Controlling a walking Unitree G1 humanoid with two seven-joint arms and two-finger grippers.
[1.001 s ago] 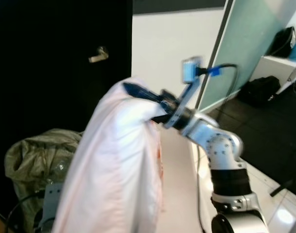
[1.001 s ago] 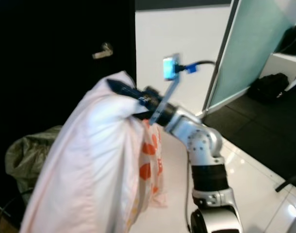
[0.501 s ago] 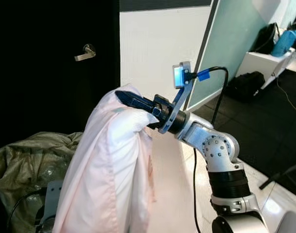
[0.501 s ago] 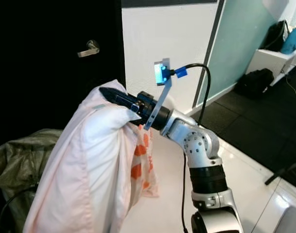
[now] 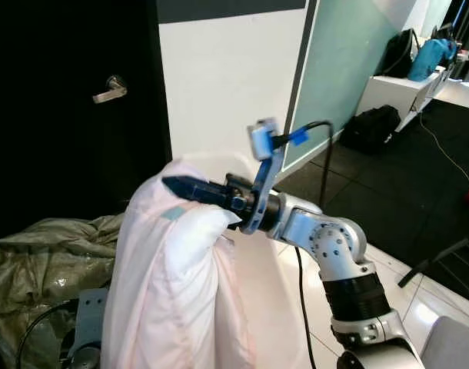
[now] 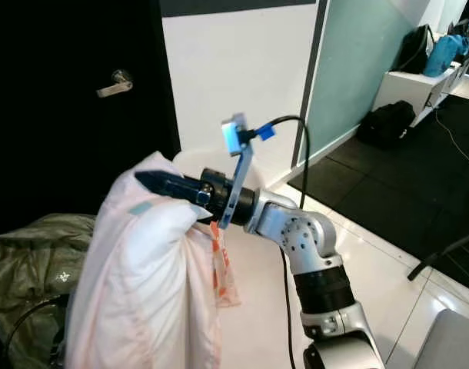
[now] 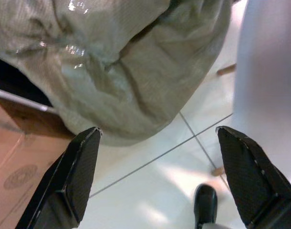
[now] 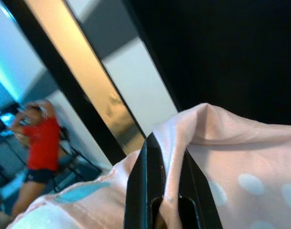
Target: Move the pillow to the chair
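The pillow (image 5: 173,292) is a big, plump thing in a pale pink case with faint white dots and a small teal tag near its top edge. It hangs lengthwise in mid-air in front of the robot, bunched at the upper corner where the right gripper (image 5: 190,187) has it — the black fingers (image 8: 148,191) are pressed together with a fold of the pink cloth pinched between them. A bit of white fabric with orange print (image 6: 221,273) dangles beside the pillow under the silver arm.

Behind it stands a black door (image 5: 65,115) with a metal lever handle (image 5: 110,87), then a white wall panel (image 5: 227,69) and a pale green one (image 5: 346,54). A crumpled olive-grey sack (image 5: 42,269) slumps on the glossy white tiled floor (image 6: 388,269). Off to the far side, dark bags sit on and below a white shelf (image 5: 388,81).

Down low, the left gripper (image 7: 157,179) hangs with its fingers spread wide over the tiles — a person's shoe (image 7: 205,202) shows between them.
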